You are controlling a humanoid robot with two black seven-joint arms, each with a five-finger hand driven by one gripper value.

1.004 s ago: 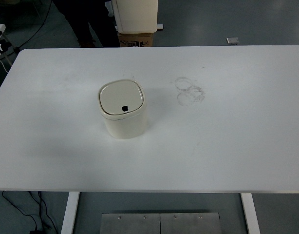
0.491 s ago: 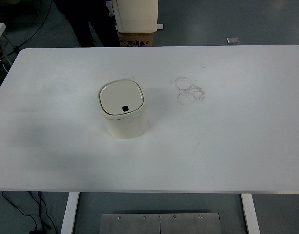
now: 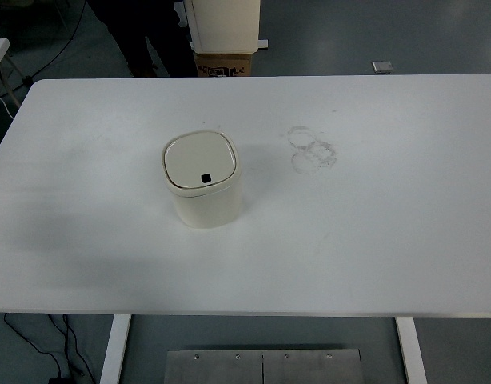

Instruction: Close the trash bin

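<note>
Head view: we count one cream trash bin (image 3: 203,180) standing upright left of centre on the white surface (image 3: 373,240), its lid (image 3: 199,162) down flat, one small black mark on it. We see several faint ring stains (image 3: 311,149) to its right. No writing is legible. Neither hand's fingers are in view.

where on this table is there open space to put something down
Almost everywhere. Only the trash bin, lid down, stands left of centre. The whole right half past the ring marks, the near strip below the bin, and the far left of the table are bare. Nowhere is crowded.
</note>
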